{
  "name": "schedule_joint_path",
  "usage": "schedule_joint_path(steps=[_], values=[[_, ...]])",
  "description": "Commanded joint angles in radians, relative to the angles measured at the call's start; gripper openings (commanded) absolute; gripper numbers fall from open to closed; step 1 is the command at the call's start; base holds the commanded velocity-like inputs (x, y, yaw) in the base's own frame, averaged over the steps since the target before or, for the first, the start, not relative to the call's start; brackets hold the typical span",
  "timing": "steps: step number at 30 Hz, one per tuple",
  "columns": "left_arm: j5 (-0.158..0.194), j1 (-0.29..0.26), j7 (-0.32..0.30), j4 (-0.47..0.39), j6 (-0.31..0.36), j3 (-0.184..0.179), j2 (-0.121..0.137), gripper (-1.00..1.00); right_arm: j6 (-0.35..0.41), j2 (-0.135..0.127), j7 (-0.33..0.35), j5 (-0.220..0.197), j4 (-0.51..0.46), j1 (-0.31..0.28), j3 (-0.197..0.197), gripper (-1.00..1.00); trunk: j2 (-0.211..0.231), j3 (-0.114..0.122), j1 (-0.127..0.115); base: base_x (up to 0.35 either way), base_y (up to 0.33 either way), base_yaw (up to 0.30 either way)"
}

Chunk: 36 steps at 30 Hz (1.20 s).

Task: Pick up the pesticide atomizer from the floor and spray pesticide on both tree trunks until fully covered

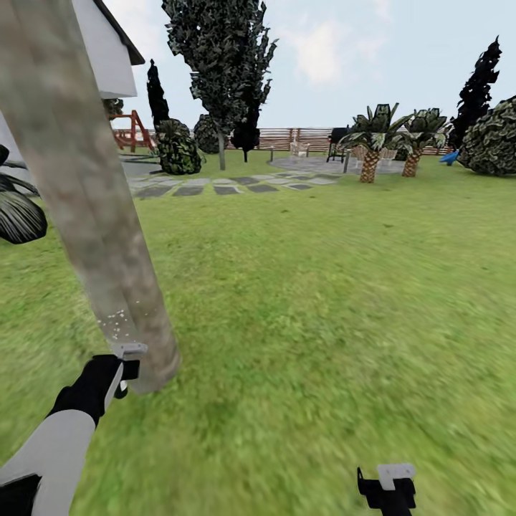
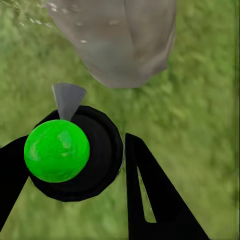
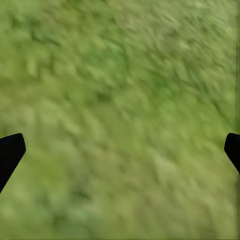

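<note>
Atomizer (image 2: 65, 152): I hold it in the left hand (image 1: 118, 373), fingers clenched on its black body under the green cap, the grey nozzle turned toward the tree trunk (image 1: 79, 201). I keep it low and close beside the trunk's base so the spray lands on bark, not lawn (image 1: 322, 301).

Pesticide (image 1: 115, 322): sparse white specks on the lower trunk, just above the nozzle. Most of the bark higher up looks bare, so I judge coverage far from complete.

Right hand (image 1: 387, 487): released, fingers spread wide, grasping nothing, parked over grass well apart from the trunk.

Second trunk: I cannot tell which of the distant trees it is.
</note>
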Motion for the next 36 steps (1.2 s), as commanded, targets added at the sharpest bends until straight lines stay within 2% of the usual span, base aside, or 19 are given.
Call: schedule_joint_path(steps=[1, 9, 13, 19, 25, 30, 36], values=[[-0.001, 0.002, -0.004, 0.000, 0.000, 0.002, 0.002, -1.00, -0.003, 0.000, -0.003, 0.011, 0.001, -0.001, -0.008, 1.00, 0.000, -0.001, 0.000, 0.181, -0.238, 0.001], [-0.004, 0.012, 0.008, -0.014, -0.006, 0.004, 0.006, -1.00, -0.003, 0.002, -0.004, 0.010, 0.001, -0.001, -0.008, 1.00, 0.000, -0.001, 0.000, 0.191, -0.232, 0.072], [-0.002, 0.033, 0.007, -0.014, -0.069, 0.003, 0.001, -1.00, -0.003, 0.004, -0.005, 0.010, 0.001, -0.001, -0.008, 1.00, 0.000, -0.001, 0.000, 0.232, -0.196, 0.266], [-0.004, 0.045, 0.008, -0.013, -0.083, 0.004, 0.006, -1.00, -0.003, 0.005, -0.005, 0.011, 0.001, -0.001, -0.008, 1.00, 0.000, -0.001, 0.000, 0.222, -0.196, 0.276], [-0.002, 0.045, 0.009, -0.014, -0.083, 0.003, 0.000, -1.00, -0.003, 0.005, -0.005, 0.011, 0.001, -0.001, -0.008, 1.00, 0.000, -0.001, 0.000, -0.094, -0.233, 0.276], [0.002, 0.045, 0.010, -0.013, -0.083, 0.005, -0.006, -1.00, -0.003, 0.005, -0.005, 0.011, 0.001, -0.001, -0.008, 1.00, 0.000, -0.001, 0.000, -0.026, -0.022, 0.276], [0.004, 0.045, 0.010, -0.015, -0.085, 0.006, -0.006, -1.00, -0.003, 0.005, -0.005, 0.011, 0.001, -0.001, -0.008, 1.00, 0.000, -0.001, 0.000, 0.143, -0.139, 0.275]])
